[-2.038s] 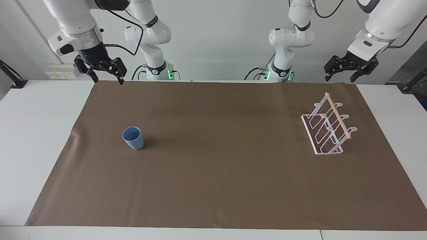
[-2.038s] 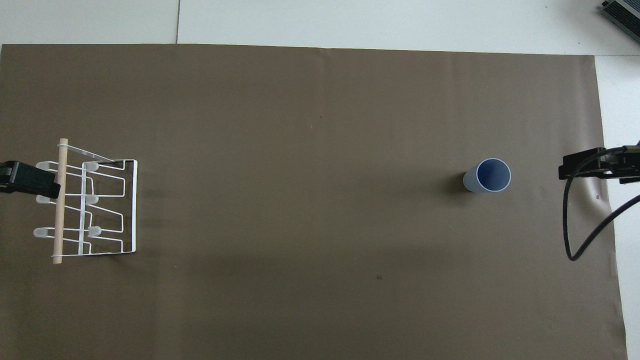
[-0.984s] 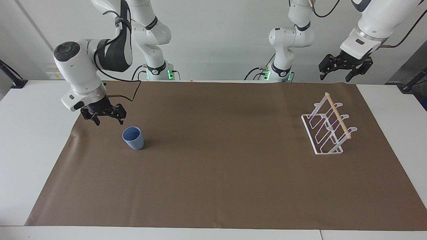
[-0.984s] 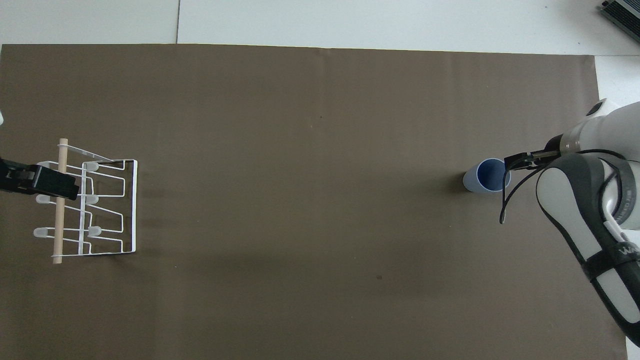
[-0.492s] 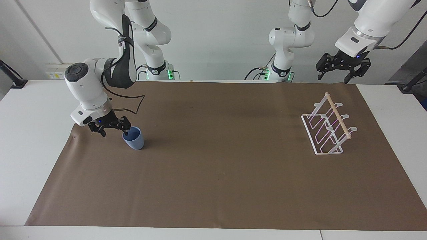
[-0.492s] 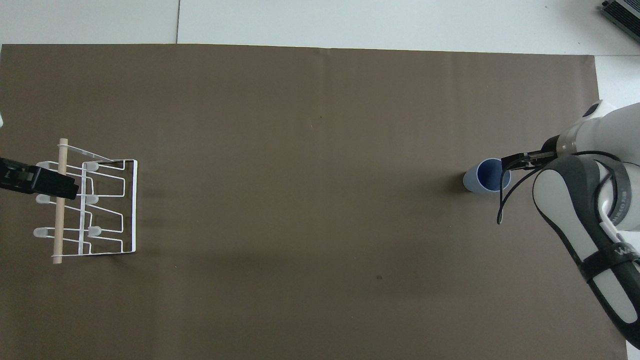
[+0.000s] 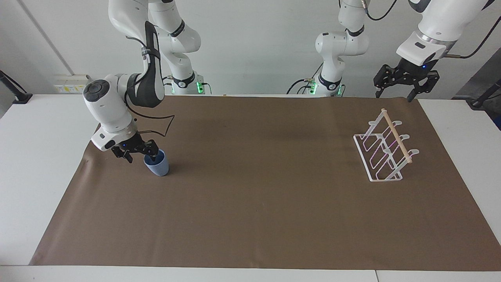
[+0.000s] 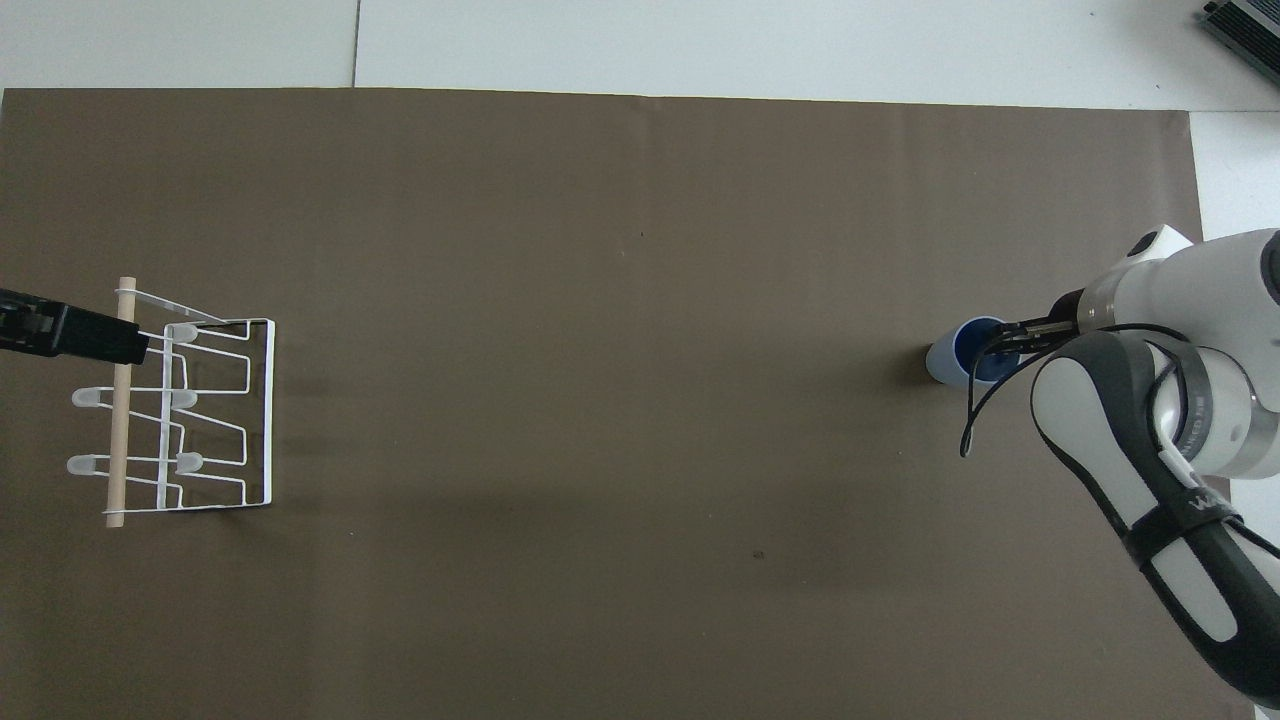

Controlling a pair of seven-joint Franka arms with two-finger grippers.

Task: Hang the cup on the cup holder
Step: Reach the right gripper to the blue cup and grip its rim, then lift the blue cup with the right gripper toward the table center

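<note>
At the right arm's end of the facing view, the right gripper (image 7: 143,153) is closing on the upright cup's (image 7: 157,166) rim, having dropped from beside it, needing a firm pinch before lifting; overhead, the left gripper (image 8: 75,335) is hanging released over the holder (image 8: 215,412), barely shifting.

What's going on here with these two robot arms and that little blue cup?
The right gripper is down at the rim of the light-blue cup, which stands upright on the brown mat toward the right arm's end of the table. One fingertip appears to dip inside the cup, but a firm grip cannot be confirmed. The left gripper waits in the air, jaws open, near the white wire cup holder, where no cup hangs yet.
</note>
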